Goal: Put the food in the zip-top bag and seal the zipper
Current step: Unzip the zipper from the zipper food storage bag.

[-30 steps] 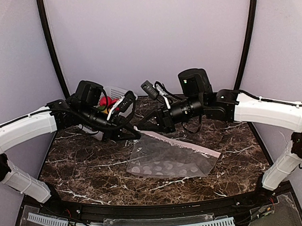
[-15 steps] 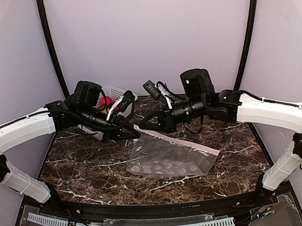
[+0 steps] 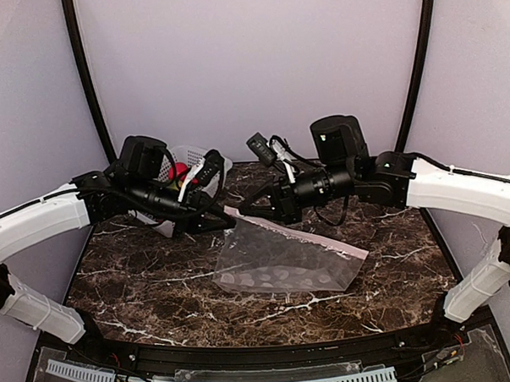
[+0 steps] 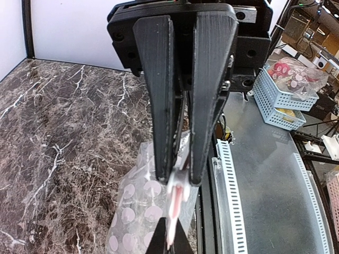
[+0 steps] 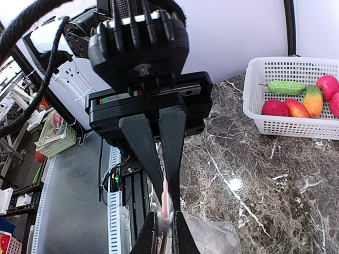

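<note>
Pinching the zipper (image 4: 174, 209) with the left gripper (image 4: 177, 179), fingers pressed tight together on the thin pinkish strip, perhaps catching a small white piece right at the tips, too blurred there for telling. Clamping the same strip with the right gripper (image 5: 166, 214) as well, its two fingers closed on the pink edge from the opposite side, tips nearly meeting those of the left gripper. Holding that corner of the zip-top bag (image 3: 283, 262) raised above the marble table (image 3: 132, 272) at centre back, letting the rest of the dotted clear plastic slope down towards the front right and rest on the tabletop. Leaving the food (image 5: 296, 100), red round pieces, a green cucumber and an orange-yellow-green piece, lying in the white lattice basket (image 5: 254, 108) at the back left, behind the left arm, apart from the bag
</note>
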Motion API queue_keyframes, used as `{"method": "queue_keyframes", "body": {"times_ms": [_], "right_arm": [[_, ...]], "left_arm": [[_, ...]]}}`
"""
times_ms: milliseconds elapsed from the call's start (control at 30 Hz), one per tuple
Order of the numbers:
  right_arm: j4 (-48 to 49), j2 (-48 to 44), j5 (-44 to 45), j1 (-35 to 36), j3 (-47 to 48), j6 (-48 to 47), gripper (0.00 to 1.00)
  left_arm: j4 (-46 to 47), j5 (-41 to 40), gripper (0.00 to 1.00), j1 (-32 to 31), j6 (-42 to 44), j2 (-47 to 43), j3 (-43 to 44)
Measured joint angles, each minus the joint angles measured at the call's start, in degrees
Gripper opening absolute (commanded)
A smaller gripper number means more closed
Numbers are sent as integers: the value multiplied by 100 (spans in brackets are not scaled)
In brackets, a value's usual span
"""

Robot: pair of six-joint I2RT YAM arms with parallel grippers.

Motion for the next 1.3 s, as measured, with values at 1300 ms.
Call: {"method": "queue_keyframes", "body": {"times_ms": [1300], "right_arm": [[-162, -378, 693, -2, -238, -120, 0]], "left_arm": [[612, -1110, 1, 837, -417, -658, -415]]}}
